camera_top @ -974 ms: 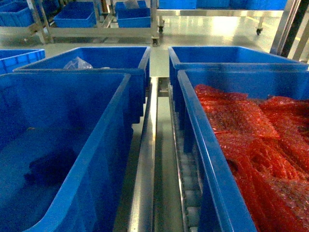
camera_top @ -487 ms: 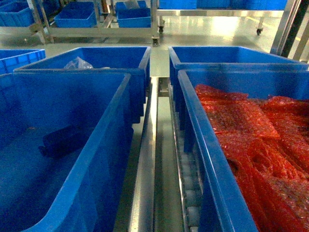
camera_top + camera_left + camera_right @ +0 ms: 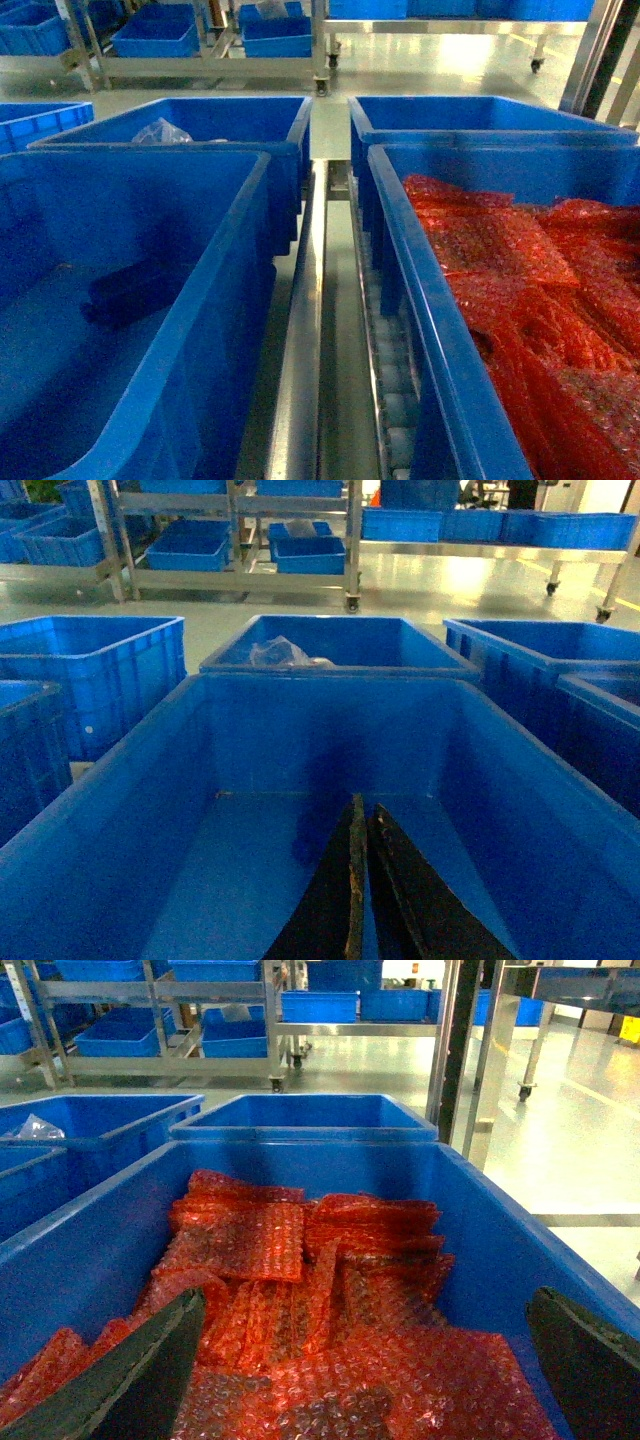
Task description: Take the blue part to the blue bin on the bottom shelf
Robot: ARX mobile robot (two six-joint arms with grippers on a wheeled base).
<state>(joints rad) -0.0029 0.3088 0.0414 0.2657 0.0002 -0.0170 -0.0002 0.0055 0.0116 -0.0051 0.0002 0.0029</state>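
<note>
Two crates fill the head view: at left the blue bin [image 3: 215, 290], smooth-walled, with a dark elongated shape [image 3: 130, 292] on its floor, long axis roughly left-right, possibly the part. The left claw [image 3: 362, 880], pressed closed and holding nothing, is seen low-centre above that floor, judged nearer. At right, the right claw [image 3: 365, 1360] is spread wide over red bubble-wrap bags [image 3: 300, 1290].

Head above; wrists above crates' rims

This is a warehouse or factory floor: rows of blue plastic crates [image 3: 150, 240], wheeled stainless-steel racks [image 3: 235, 575] stacked with more bins, a glossy pale floor [image 3: 590, 1130], and bulk red bubble-wrap bags [image 3: 330, 1290].
</note>
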